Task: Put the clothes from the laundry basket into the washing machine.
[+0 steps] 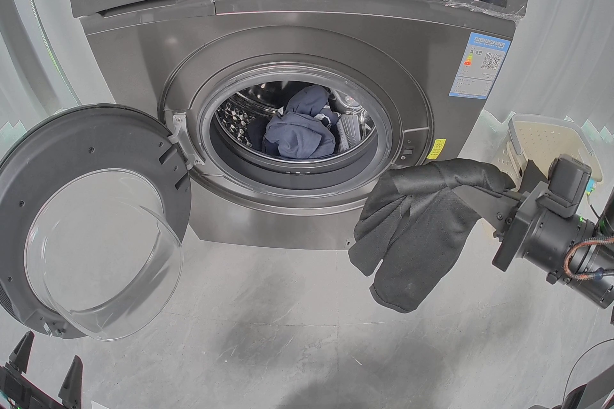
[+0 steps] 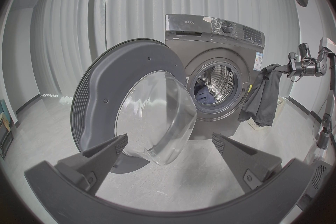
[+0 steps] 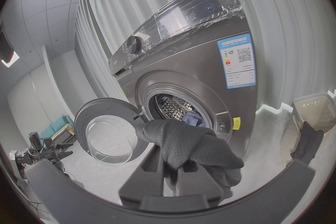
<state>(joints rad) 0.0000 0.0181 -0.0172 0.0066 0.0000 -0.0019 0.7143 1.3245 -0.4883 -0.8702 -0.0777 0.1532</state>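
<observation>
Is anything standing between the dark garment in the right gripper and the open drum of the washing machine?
Nothing visible does. The dark garment hangs from the right gripper, right of the washing machine opening. The door is swung aside to the left; blue clothes lie inside the drum.

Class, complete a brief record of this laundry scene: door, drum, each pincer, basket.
Door: washing machine door swung open
Drum: navy garment lying inside
Right pincer: shut on dark grey garment, held in the air before the machine's lower right
Left pincer: open, empty, low near the door
Laundry basket: beside the washing machine, dark cloth draped over its rim
</observation>
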